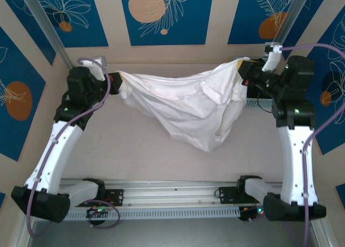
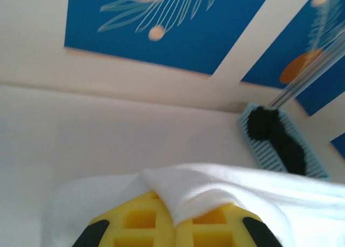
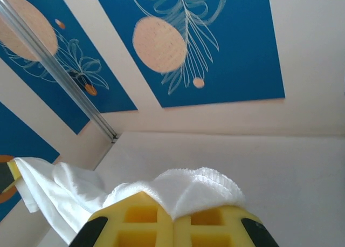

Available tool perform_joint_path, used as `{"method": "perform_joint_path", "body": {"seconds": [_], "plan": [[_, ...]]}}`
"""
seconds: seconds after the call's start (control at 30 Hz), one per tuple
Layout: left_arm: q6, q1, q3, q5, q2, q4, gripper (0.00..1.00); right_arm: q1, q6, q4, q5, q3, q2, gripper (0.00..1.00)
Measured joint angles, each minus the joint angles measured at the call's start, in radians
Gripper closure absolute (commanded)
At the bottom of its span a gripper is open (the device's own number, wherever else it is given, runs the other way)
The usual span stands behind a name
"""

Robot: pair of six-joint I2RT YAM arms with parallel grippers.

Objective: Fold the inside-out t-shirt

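Though slack, t-shirt (image 1: 188,109) in left pincer (image 2: 175,220)

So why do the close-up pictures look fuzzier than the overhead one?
Top external view: even light, sharp, soft shadows in the folds of the t-shirt. Left wrist view: back wall smeared, and the t-shirt over the left gripper washed out to near-white. Right wrist view: crisper; the weave shows above the right gripper.

Both arms extend forward from their bases, elbows outward, wrists turned inward toward the t-shirt (image 1: 183,109). The left gripper (image 1: 115,81) is clamped on the t-shirt's left end and the right gripper (image 1: 243,73) on its right end. The yellow fingers (image 3: 135,220) pinch cloth.
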Motion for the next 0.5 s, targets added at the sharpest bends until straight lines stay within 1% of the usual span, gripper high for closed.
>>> {"method": "perform_joint_path", "body": {"seconds": [0.1, 0.2, 0.3, 0.37, 0.43, 0.5], "plan": [[0.025, 0.0, -0.05, -0.028, 0.064, -0.005, 1.0, 0.015, 0.024, 0.058, -0.009, -0.055, 0.143, 0.95], [0.034, 0.001, -0.117, -0.048, 0.129, -0.004, 1.0, 0.043, 0.037, 0.093, -0.006, -0.071, 0.37, 0.88], [0.034, 0.001, -0.184, -0.051, 0.185, 0.004, 1.0, 0.074, 0.024, 0.068, 0.029, -0.045, 0.616, 0.74], [0.033, 0.001, -0.231, -0.05, 0.212, 0.014, 1.0, 0.091, 0.002, 0.04, 0.086, -0.014, 0.758, 0.65], [0.031, 0.001, -0.26, -0.043, 0.232, 0.029, 1.0, 0.109, -0.018, 0.004, 0.143, -0.016, 0.811, 0.59], [0.025, 0.001, -0.277, -0.038, 0.24, 0.042, 1.0, 0.126, -0.035, -0.022, 0.194, -0.03, 0.805, 0.54]]}}
